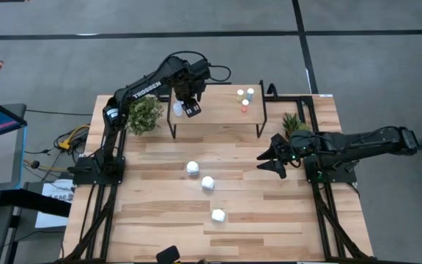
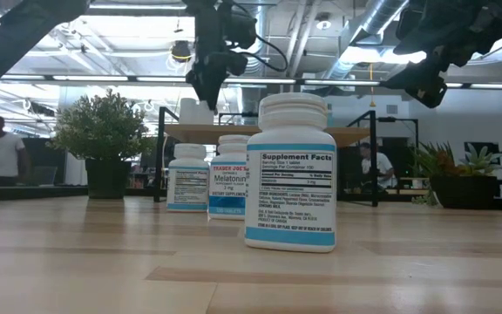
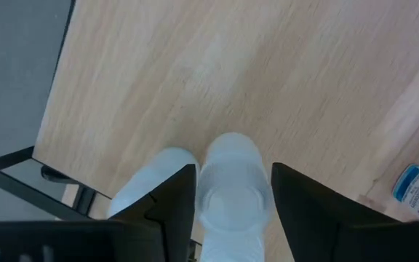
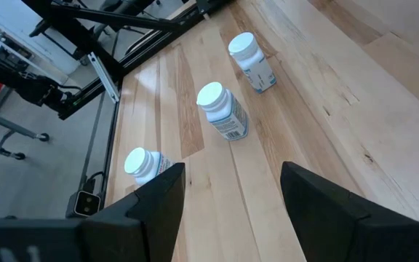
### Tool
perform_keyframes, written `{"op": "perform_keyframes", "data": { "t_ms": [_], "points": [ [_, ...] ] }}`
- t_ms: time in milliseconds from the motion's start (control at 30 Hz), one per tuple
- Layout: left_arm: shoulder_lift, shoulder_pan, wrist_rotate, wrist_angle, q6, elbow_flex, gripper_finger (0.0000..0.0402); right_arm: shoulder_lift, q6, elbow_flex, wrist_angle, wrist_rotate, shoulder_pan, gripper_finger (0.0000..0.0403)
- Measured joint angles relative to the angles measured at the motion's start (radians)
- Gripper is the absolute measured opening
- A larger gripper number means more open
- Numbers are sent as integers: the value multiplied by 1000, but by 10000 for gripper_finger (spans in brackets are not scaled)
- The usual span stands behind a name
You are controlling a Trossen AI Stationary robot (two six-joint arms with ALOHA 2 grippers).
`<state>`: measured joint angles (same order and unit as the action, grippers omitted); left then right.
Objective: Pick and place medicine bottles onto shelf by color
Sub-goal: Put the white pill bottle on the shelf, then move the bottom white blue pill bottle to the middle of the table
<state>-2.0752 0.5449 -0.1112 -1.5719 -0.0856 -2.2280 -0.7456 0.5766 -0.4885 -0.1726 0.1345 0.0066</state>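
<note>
Grey floor around a plank table (image 1: 269, 220). High view: shelf (image 1: 218, 114) at upper centre, left gripper (image 1: 190, 108) over its left end beside a pale-blue bottle (image 1: 177, 109); three tiny capped bottles (image 1: 245, 98) on the shelf's right part. Three white bottles (image 1: 192, 168) (image 1: 207, 182) (image 1: 217, 215) in a diagonal line on the table at centre. Right gripper (image 1: 272, 163) at centre right, above the table, apart from every bottle. Potted plants at the left (image 1: 144, 115) and right (image 1: 293, 123) of the shelf.

Low view: white bottles in the foreground centre, the nearest (image 2: 291, 172) largest; the shelf behind them; left gripper (image 2: 207, 87) hanging at upper centre.

Left wrist view: fingers (image 3: 173, 204) spread at either side of a pale-blue bottle (image 3: 230, 185) standing on the shelf board; a gap shows at each side, contact unclear. A second pale-blue bottle (image 3: 151, 182) just beside it.

Right wrist view: fingers (image 4: 158, 204) spread wide, holding nothing; three white bottles on the table beyond.
</note>
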Motion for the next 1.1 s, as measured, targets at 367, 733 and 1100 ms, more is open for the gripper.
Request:
{"op": "perform_keyframes", "data": {
  "t_ms": [367, 733, 1100],
  "points": [
    [1, 0, -2, 1, -11, -22, 200, 0, 0, 0, 0, 0, 0, 249],
    [37, -38, 3, 13, -25, -120, 206, 0, 0, 0, 0, 0, 0, 249],
    [104, -237, 51, 0, 19, -128, 206, 0, 0, 0, 0, 0, 0, 249]
  ]
}}
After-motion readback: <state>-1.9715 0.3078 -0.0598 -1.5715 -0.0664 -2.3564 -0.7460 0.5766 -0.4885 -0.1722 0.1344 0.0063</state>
